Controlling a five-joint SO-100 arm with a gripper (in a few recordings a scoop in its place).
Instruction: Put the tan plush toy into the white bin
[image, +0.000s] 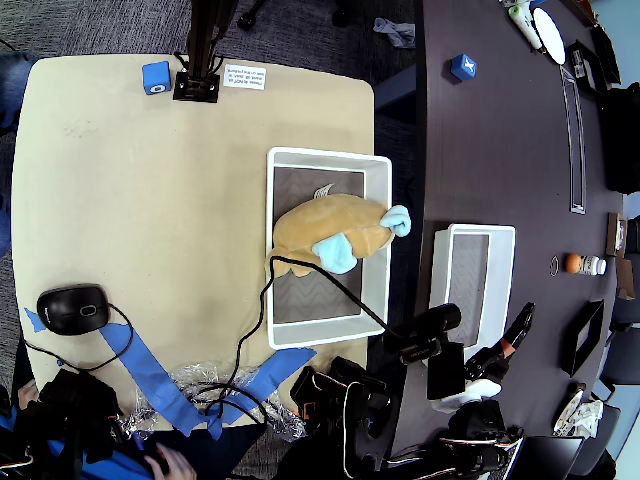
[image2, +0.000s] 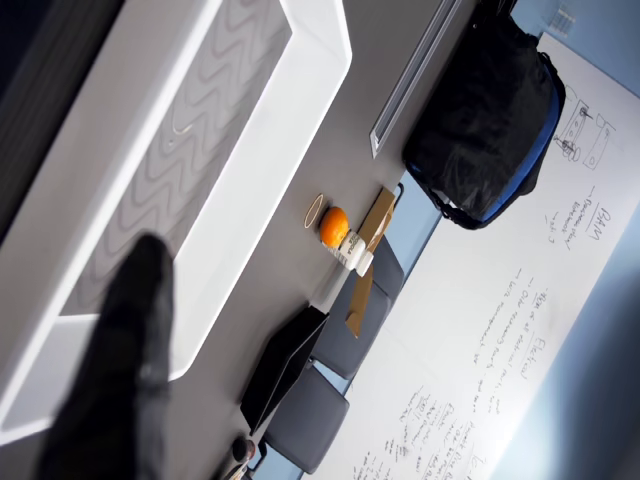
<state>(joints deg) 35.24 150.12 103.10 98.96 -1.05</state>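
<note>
A tan plush toy (image: 330, 228) lies inside the white bin (image: 280, 160) at the table's (image: 120, 180) right edge. The gripper's (image2: 110, 380) opening cannot be told.

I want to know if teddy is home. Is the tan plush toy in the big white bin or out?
In. The tan plush toy lies inside the white bin, one blue paw resting over the right rim.

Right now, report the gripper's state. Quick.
Gripper: cannot be told; one dark blurred finger shows in the wrist view, nothing visibly held.
</note>
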